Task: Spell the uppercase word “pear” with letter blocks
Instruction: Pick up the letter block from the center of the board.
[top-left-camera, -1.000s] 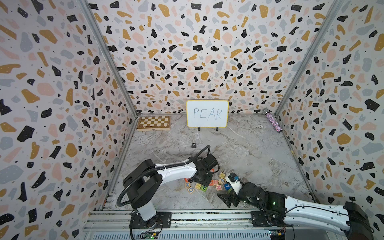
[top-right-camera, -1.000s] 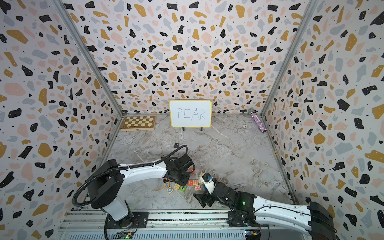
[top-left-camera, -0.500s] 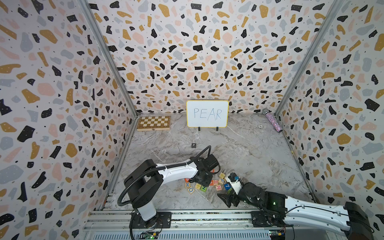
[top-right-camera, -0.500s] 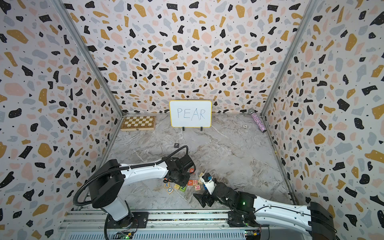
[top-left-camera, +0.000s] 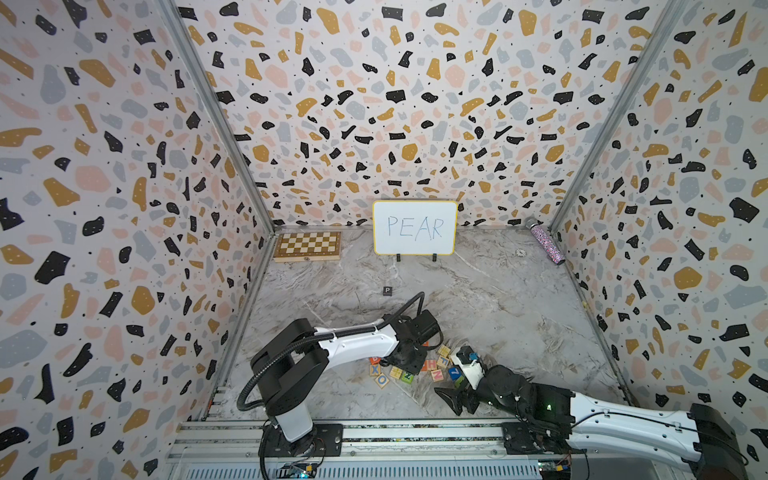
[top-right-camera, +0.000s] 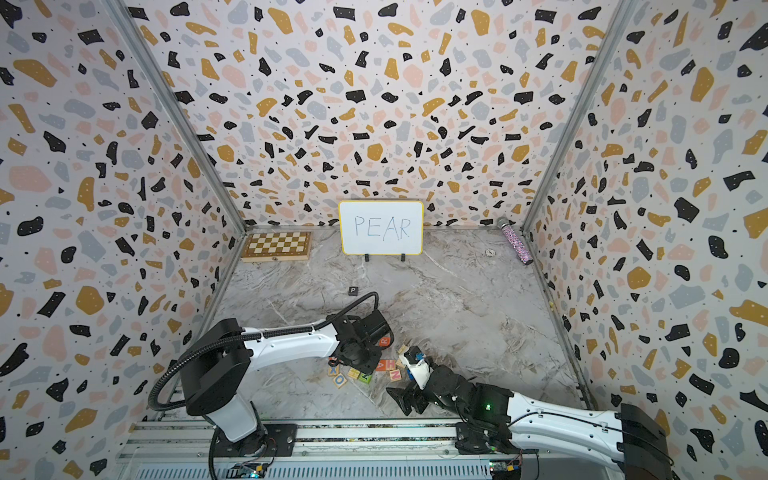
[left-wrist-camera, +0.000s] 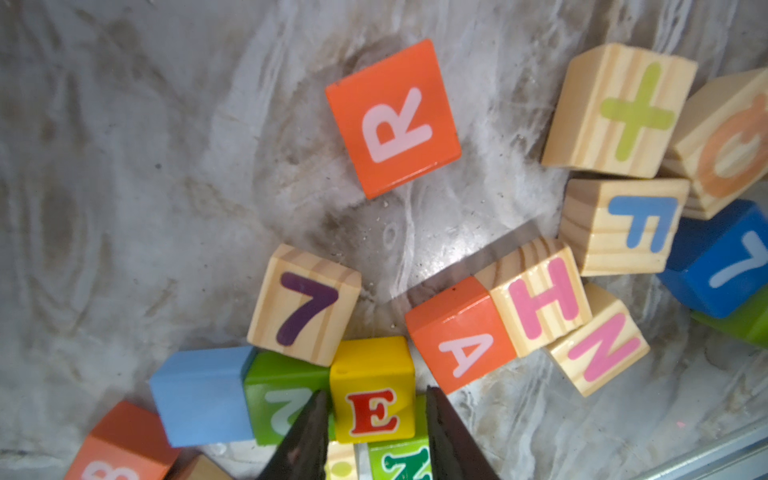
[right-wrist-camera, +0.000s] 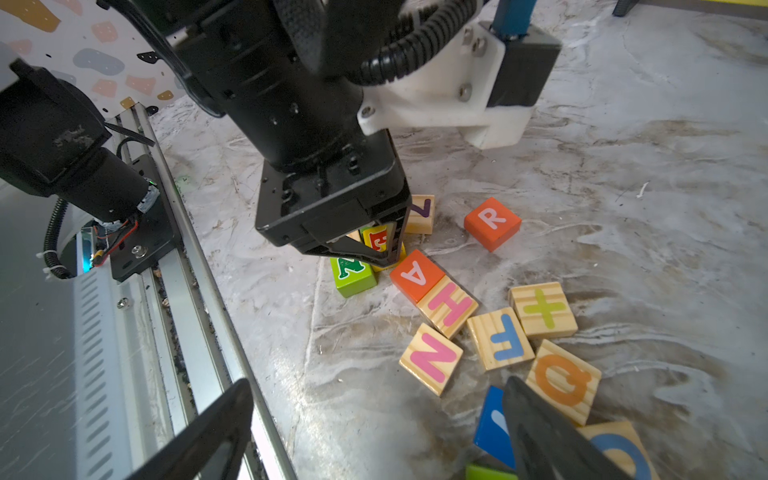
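left gripper (left-wrist-camera: 374, 401) straddles the yellow e block (left-wrist-camera: 372, 370), jaws narrow, can't tell if they pinch it. the a block (left-wrist-camera: 459, 334) sits just outside one jaw, r block (left-wrist-camera: 392, 118) farther ahead. right gripper (right-wrist-camera: 374, 432) gapes wide, empty.

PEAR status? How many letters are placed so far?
Done: only the black cube with white P sits apart, in front of the yellow-edged whiteboard.
In hand: the left gripper straddles the yellow cube with red E; whether the grip is firm is unclear.
Left: E, then the orange A cube and orange R cube, both unplaced. The right gripper is open and empty.
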